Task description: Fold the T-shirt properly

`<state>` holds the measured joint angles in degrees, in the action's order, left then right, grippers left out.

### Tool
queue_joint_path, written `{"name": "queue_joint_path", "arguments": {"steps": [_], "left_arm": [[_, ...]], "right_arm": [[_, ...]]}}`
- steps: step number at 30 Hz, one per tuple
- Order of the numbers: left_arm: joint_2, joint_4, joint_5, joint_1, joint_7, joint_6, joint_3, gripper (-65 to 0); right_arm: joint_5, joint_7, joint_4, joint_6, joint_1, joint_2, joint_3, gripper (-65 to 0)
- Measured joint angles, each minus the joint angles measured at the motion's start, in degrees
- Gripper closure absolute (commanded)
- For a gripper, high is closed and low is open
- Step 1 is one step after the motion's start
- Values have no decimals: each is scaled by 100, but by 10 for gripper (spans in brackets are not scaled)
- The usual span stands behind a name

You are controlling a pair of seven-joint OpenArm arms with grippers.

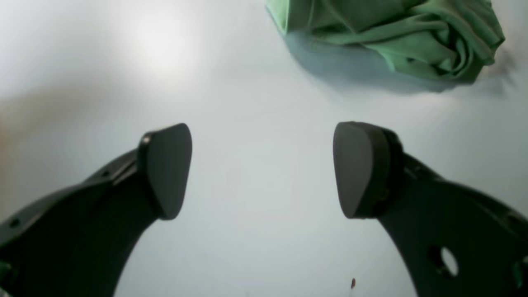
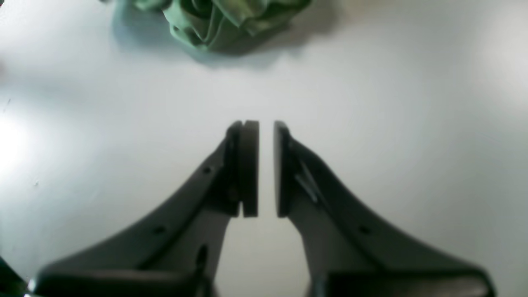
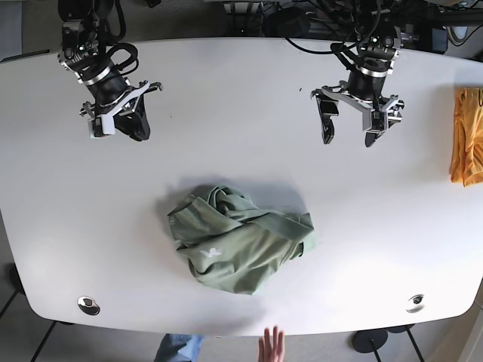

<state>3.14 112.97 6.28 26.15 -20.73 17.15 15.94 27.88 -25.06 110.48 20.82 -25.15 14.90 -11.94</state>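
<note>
A person's hand [image 3: 271, 345] shows at the near edge of the desk [image 3: 392, 226]. Just beyond that hand, the green T-shirt [image 3: 238, 240] lies crumpled in a heap on the desk. Well beyond the T-shirt, the right claw [image 3: 132, 124] hangs with jaws nearly together, holding nothing. The left claw [image 3: 347, 136] hangs spread wide, empty. An orange cloth [image 3: 467, 136] lies far from the T-shirt at the desk's edge.

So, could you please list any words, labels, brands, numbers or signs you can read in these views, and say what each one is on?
No readable text in any view.
Green T-shirt: a small white mark on the fabric, seen in the base view, too small to tell whether it is a logo or lettering.
Table, left gripper, right gripper and the orange cloth: no writing visible.
</note>
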Motion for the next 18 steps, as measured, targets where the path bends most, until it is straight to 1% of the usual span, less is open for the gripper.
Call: {"name": "queue_joint_path", "arguments": {"steps": [1, 2, 3, 5, 7, 9, 10, 11, 13, 15, 16, 17, 18], "left_arm": [[0, 0, 2, -63, -160, 2, 0, -504], [0, 0, 2, -144, -354, 2, 2, -504], [0, -2, 2, -216, -505, 2, 0, -504], [0, -2, 4, -341, -649, 7, -13, -504], [-17, -2, 4, -374, -671, 20, -13, -506], [-28, -2, 2, -361, -688, 20, -11, -506], [-24, -4, 0, -374, -710, 20, -13, -506], [-26, -7, 0, -402, -710, 22, -13, -506], [-31, -7, 2, -448, -691, 20, -9, -506], [-31, -7, 2, -433, -695, 22, -7, -506], [-28, -7, 2, -424, -699, 22, -7, -506], [-28, -7, 4, -428, -697, 22, -9, -506], [-31, -7, 4, -431, -693, 24, -9, -506]], "right_arm": [[2, 0, 0, 4, 66, 2, 24, -57], [-13, -11, -2, -44, 142, 11, 168, -68], [-24, -105, -33, -72, 262, 26, 334, -101], [-13, -227, -184, 0, 662, 31, 713, -206], [2, -262, -393, 0, 1117, 22, 1045, -320], [-7, -297, -721, -26, 1604, 50, 1401, -403], [-11, -348, -955, -26, 1875, 66, 1615, -425], [-9, -354, -1233, -28, 2164, 68, 1849, -436], [-101, -365, -1759, -4, 2732, 26, 2221, -438], [-625, -330, -2428, -31, 3436, -11, 2791, -438], [-890, -345, -2699, -28, 3711, -76, 3029, -438], [-1331, -345, -3132, -17, 4096, -229, 3296, -438], [-1593, -345, -3436, 15, 4323, -376, 3353, -438]]}}
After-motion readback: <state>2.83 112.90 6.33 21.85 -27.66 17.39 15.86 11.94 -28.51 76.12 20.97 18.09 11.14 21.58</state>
